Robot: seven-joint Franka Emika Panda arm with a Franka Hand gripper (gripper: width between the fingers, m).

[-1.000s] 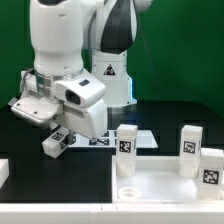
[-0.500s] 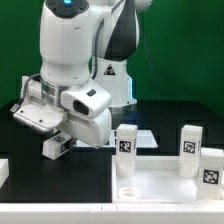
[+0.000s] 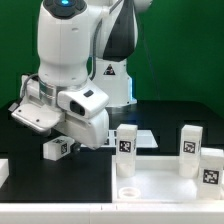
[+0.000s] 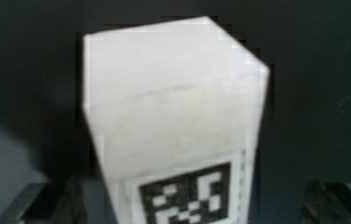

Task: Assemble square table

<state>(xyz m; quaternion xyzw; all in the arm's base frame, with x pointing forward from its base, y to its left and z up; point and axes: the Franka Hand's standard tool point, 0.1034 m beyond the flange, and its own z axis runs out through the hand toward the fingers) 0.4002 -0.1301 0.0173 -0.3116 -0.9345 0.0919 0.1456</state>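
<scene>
Your pincer (image 3: 60, 140) stands spread wide, its jaws either side of a loose leg (image 4: 172, 130) lying on the black table (image 3: 20, 160), gripping nothing. Before lifting away, check the leg rests settled. The square slab (image 3: 165, 185) lies well off from the pincer, three legs upright on it.

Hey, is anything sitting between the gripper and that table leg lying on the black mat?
Nothing visible does. In the wrist view the leg fills the space between the open fingers, with only dark mat around it. In the exterior view the gripper hangs right over that leg.
</scene>
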